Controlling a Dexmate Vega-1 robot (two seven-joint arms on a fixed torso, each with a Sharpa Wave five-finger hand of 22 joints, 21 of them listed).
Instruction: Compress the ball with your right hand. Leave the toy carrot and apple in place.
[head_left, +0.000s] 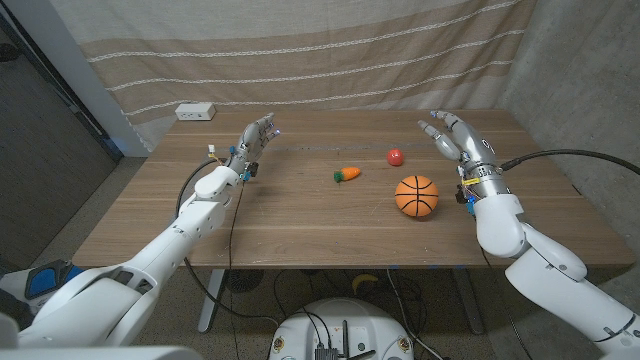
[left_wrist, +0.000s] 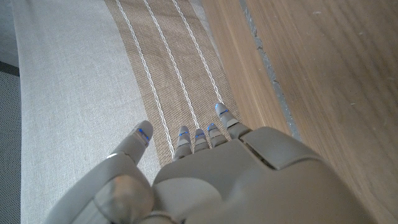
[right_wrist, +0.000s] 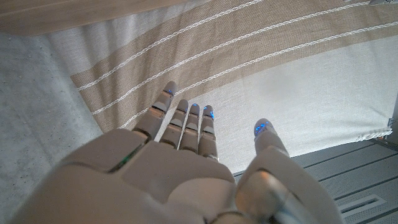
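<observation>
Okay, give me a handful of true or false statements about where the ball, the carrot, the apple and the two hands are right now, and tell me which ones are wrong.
1. The right hand is squeezing the ball. False: it is open and raised beside the ball, holding nothing.
2. The toy carrot lies to the robot's left of the ball. True.
3. The apple sits farther from the robot than the ball. True.
4. The left hand holds the carrot. False: it is open over the table's left part, apart from all three toys.
5. A white box sits at the table's far left corner. True.
</observation>
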